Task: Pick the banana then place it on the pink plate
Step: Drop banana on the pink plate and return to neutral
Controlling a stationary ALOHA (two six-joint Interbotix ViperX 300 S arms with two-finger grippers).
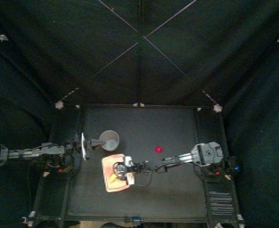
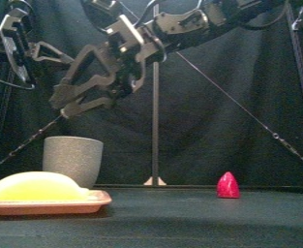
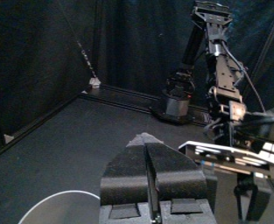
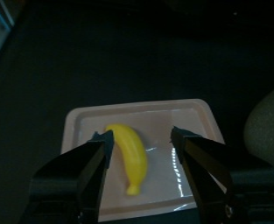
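The right gripper (image 4: 142, 136) hangs over the pink plate (image 4: 193, 115) with its two jaws spread wide, and nothing is held between them. In the right wrist view the gap between the jaws frames the banana (image 4: 127, 157), which is below them and apart from both. From the front, the gripper is well above the plate and tilted down toward it.

The banana lies flat on the pink plate with its whole length inside the rim, nearer one side and leaving a bare strip on the other. The plate sits on the tabletop (image 1: 177, 191), left of the middle and a little toward the front edge.

The tall grey speckled cup (image 2: 74, 160) stands upright just behind the plate, toward the back-left, and does not touch it. A small red toy (image 2: 227, 185), possibly a strawberry though it is too small to tell, stands near the middle of the tabletop, well apart from the plate to the right.

The left gripper (image 3: 149, 147) rests at the tabletop's left edge, with its jaws pressed together and nothing between them.
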